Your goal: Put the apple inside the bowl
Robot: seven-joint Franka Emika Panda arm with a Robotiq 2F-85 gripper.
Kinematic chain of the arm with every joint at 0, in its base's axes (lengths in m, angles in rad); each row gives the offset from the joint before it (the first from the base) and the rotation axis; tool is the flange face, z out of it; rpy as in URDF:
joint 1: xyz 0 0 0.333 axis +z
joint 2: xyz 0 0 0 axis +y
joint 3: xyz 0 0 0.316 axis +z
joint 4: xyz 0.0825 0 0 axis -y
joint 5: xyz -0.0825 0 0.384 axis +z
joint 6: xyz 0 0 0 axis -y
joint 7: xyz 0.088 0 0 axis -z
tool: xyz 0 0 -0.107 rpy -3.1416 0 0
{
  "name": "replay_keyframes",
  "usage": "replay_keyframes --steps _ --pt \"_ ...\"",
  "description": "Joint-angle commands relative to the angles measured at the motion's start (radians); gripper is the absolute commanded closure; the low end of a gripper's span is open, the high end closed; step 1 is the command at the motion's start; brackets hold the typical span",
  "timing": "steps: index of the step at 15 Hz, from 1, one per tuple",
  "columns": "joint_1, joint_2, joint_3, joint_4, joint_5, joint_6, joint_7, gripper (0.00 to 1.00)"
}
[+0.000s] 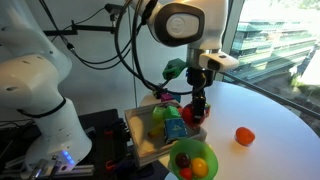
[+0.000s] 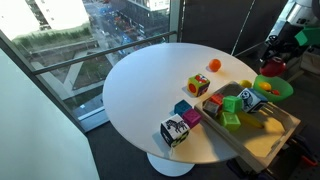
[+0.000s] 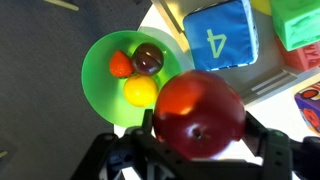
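My gripper is shut on the glossy red apple and holds it in the air. The bright green bowl lies below and to the left of the apple in the wrist view. It holds a small red fruit, a dark one and a yellow one. In both exterior views the gripper hangs with the apple a little above and beside the bowl.
A wooden tray with several coloured blocks sits next to the bowl. A blue cube marked 4 lies close to the apple. An orange-red ball, a multicoloured cube and a black-and-white cube sit on the round white table.
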Motion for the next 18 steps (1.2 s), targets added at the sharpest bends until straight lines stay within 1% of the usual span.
replay_keyframes --steps 1,6,10,13,18 --pt "-0.016 0.005 -0.018 0.013 -0.013 -0.009 -0.012 0.42" --pt "-0.041 0.028 -0.047 0.016 -0.036 -0.004 -0.017 0.42" --pt "-0.058 0.059 -0.069 0.013 -0.067 0.022 -0.021 0.42" --pt "-0.062 0.098 -0.085 0.012 -0.072 0.062 -0.031 0.42" --pt "-0.055 0.169 -0.105 0.001 -0.051 0.139 -0.069 0.42"
